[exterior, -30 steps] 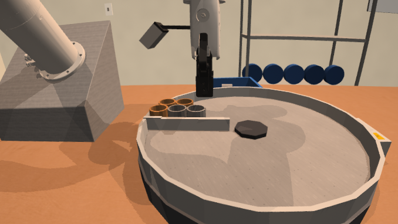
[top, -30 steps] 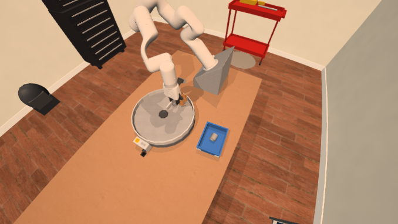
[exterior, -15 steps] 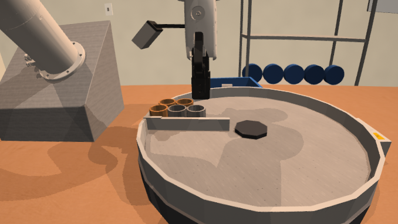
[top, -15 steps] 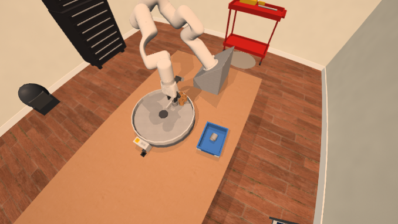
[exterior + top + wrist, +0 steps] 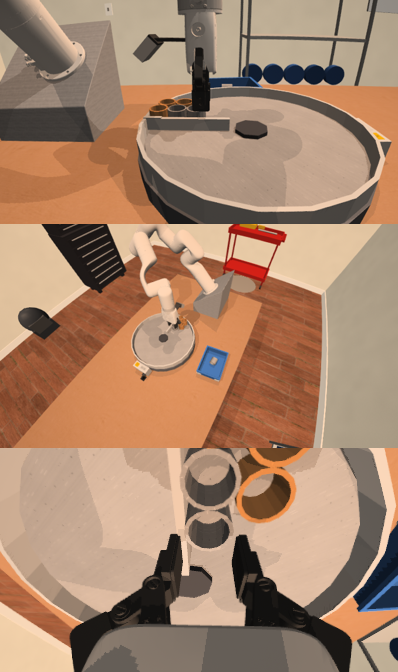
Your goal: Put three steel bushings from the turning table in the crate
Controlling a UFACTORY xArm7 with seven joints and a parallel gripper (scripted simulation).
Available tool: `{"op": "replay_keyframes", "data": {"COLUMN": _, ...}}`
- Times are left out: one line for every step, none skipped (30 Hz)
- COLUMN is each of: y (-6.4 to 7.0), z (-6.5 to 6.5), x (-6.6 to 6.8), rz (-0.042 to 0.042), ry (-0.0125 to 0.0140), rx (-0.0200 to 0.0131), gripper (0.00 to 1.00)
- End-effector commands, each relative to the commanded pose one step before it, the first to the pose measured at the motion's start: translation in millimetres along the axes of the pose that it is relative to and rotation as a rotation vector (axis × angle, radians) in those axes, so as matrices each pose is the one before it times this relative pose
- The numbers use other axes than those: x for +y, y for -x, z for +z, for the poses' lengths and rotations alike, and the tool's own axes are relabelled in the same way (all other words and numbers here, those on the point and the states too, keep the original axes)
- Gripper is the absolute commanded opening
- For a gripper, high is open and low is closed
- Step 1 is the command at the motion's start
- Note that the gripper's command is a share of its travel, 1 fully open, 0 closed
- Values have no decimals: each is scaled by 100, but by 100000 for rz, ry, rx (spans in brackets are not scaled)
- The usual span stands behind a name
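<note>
My gripper is part open and empty, low over the turning table. A steel bushing stands upright just ahead of the fingertips in the wrist view, in line with the gap; a finger partly hides it in the exterior view. A second steel bushing stands behind it. Three orange bushings stand beside them. One steel bushing lies on its side in the blue crate.
A low straight fence on the turning table runs close beside the steel bushings and one finger. A dark hub marks the middle. A raised rim surrounds the turning table. The grey arm mount stands behind.
</note>
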State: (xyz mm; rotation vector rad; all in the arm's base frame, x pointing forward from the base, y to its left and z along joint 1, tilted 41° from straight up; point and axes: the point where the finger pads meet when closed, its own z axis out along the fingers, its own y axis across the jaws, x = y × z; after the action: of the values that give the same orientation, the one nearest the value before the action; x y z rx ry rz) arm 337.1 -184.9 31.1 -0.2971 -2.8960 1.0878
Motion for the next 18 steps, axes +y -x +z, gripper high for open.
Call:
{"op": "replay_keyframes", "data": {"y": 158, "z": -65, "x": 52, "rz": -20, "ry": 77, "rx": -443, "gripper": 47}}
{"op": "replay_keyframes", "data": {"y": 0, "z": 0, "x": 0, "rz": 0, "ry": 0, "rx": 0, "gripper": 47}}
{"op": "replay_keyframes", "data": {"y": 0, "z": 0, "x": 0, "rz": 0, "ry": 0, "rx": 0, "gripper": 47}}
{"op": "replay_keyframes", "data": {"y": 0, "z": 5, "x": 0, "rz": 0, "ry": 0, "rx": 0, "gripper": 47}}
{"op": "replay_keyframes", "data": {"y": 0, "z": 30, "x": 1, "rz": 0, "ry": 0, "rx": 0, "gripper": 47}}
{"op": "replay_keyframes", "data": {"y": 0, "z": 0, "x": 0, "rz": 0, "ry": 0, "rx": 0, "gripper": 47}}
{"op": "replay_keyframes", "data": {"y": 0, "z": 0, "x": 0, "rz": 0, "ry": 0, "rx": 0, "gripper": 47}}
{"op": "replay_keyframes", "data": {"y": 1, "z": 69, "x": 3, "rz": 0, "ry": -1, "rx": 0, "gripper": 47}}
{"op": "replay_keyframes", "data": {"y": 1, "z": 110, "x": 5, "rz": 0, "ry": 0, "rx": 0, "gripper": 47}}
{"op": "replay_keyframes", "data": {"y": 0, "z": 146, "x": 6, "rz": -1, "ry": 1, "rx": 0, "gripper": 47}}
{"op": "replay_keyframes", "data": {"y": 1, "z": 169, "x": 7, "rz": 0, "ry": 0, "rx": 0, "gripper": 47}}
{"op": "replay_keyframes", "data": {"y": 1, "z": 178, "x": 8, "rz": 0, "ry": 0, "rx": 0, "gripper": 47}}
{"op": "replay_keyframes", "data": {"y": 0, "z": 170, "x": 7, "rz": 0, "ry": 0, "rx": 0, "gripper": 47}}
{"op": "replay_keyframes", "data": {"y": 1, "z": 146, "x": 6, "rz": 1, "ry": -1, "rx": 0, "gripper": 47}}
{"op": "replay_keyframes", "data": {"y": 0, "z": 110, "x": 5, "rz": 0, "ry": 0, "rx": 0, "gripper": 47}}
{"op": "replay_keyframes", "data": {"y": 0, "z": 69, "x": 3, "rz": 0, "ry": 0, "rx": 0, "gripper": 47}}
{"op": "replay_keyframes", "data": {"y": 0, "z": 30, "x": 1, "rz": 0, "ry": 0, "rx": 0, "gripper": 47}}
{"op": "replay_keyframes", "data": {"y": 0, "z": 5, "x": 0, "rz": 0, "ry": 0, "rx": 0, "gripper": 47}}
